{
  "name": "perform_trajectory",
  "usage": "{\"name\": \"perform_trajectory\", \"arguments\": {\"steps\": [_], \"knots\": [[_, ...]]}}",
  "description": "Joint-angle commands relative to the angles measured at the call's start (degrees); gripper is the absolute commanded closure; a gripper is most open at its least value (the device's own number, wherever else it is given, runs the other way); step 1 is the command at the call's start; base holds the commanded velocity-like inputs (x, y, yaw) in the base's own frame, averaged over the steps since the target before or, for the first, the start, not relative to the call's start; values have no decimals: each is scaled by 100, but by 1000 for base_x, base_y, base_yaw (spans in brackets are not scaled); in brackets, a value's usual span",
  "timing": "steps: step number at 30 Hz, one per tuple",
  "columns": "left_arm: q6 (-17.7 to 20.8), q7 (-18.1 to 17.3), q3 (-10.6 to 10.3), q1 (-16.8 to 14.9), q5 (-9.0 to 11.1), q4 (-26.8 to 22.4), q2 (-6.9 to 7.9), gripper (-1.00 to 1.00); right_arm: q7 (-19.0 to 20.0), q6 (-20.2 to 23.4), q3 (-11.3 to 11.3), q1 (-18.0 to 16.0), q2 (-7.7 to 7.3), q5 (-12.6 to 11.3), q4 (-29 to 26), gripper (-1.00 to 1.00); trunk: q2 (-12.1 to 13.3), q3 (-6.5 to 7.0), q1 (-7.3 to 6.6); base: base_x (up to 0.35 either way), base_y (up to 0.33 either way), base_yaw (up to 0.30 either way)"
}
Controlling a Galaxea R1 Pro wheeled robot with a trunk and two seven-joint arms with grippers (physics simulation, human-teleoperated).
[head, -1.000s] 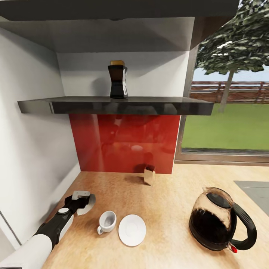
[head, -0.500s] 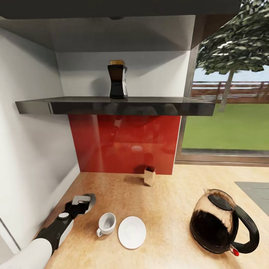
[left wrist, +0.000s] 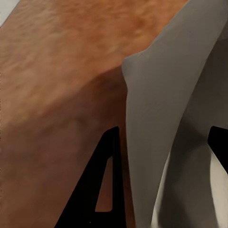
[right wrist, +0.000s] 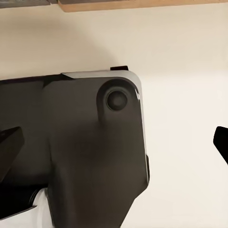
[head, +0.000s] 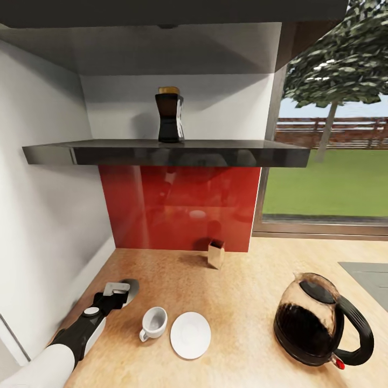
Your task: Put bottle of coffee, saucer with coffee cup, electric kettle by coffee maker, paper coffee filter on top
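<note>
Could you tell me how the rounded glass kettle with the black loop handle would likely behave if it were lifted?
The rounded glass kettle looks dark in its lower half, so probably liquid-heavy and bottom-weighted. Its glass wall seems fragile and slippery; the black loop handle likely offers the surer grip.

Coffee cup just left of saucer; electric kettle well right; bottle of coffee on shelf above.

Pretty bright kitchen corner: plain white walls, a glossy red backsplash panel under a dark floating shelf, with a grey overhead cabinet above. A big window on the right shows green lawn, a tree and a wooden fence.
</note>
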Motion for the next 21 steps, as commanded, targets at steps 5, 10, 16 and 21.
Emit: {"name": "perform_trajectory", "arguments": {"steps": [5,10,16,21], "knots": [[-6,0,-25,3,-21,8,4,100,-1,-22,-32,-4,1,3,7,-100,-1,-4,3,0,0,0],[-6,-2,-25,3,-21,8,4,100,-1,-22,-32,-5,1,3,7,-100,-1,-4,3,0,0,0],[-6,-6,-25,3,-24,6,4,100,-1,-22,-32,-5,1,3,7,-100,-1,-4,3,0,0,0],[1,-13,-37,3,-37,-43,3,100,-1,-22,-32,-5,3,3,7,-100,-1,-4,3,0,0,0]]}}
